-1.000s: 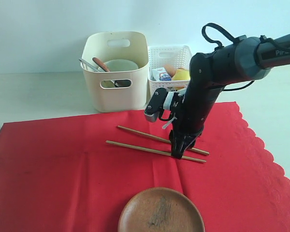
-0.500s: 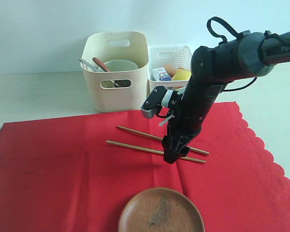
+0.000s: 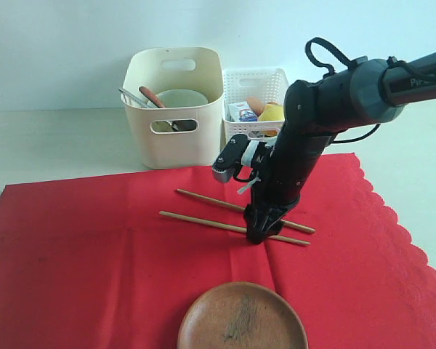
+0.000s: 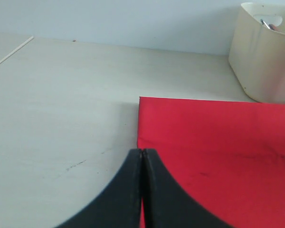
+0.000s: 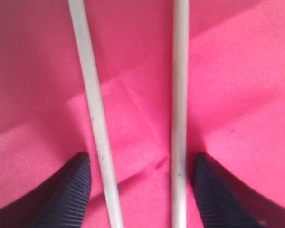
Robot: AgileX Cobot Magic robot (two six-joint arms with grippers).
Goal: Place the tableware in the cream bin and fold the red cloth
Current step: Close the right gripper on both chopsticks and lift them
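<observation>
**Chopsticks and plate left to clear, cloth not yet folded**

The cream bin [image 3: 174, 138] stands at the back, just beyond the far edge of the red cloth [image 3: 94, 254]. It already holds a white bowl [image 3: 182, 97] and a wooden spoon [image 3: 151, 96]; what else is inside is hard to make out. The 2 chopsticks [image 3: 203, 222] lie side by side on the middle of the cloth. The brown plate [image 3: 242, 318] sits on the cloth's near edge, partly cut off by the frame. So I judge the clearing more than half done. The sticks and the plate are left, and the cloth lies flat and unfolded.

The right gripper [image 3: 260, 234] is down on the sticks, toward their right ends. In the right wrist view its fingers [image 5: 69, 190] are spread wide with both sticks between them, and nothing is pinched yet. The left gripper [image 4: 142, 190] has its fingers pressed together on nothing. It hovers well above the table by a corner of the cloth.

Bare table [image 4: 61, 118] lies open beside that corner, which gives room to lift and fold. The path from the sticks to the bin looks clear. A white basket [image 3: 256, 80] stands beside the bin, so a drop must stay left of it. The scalloped right edge is free.
</observation>
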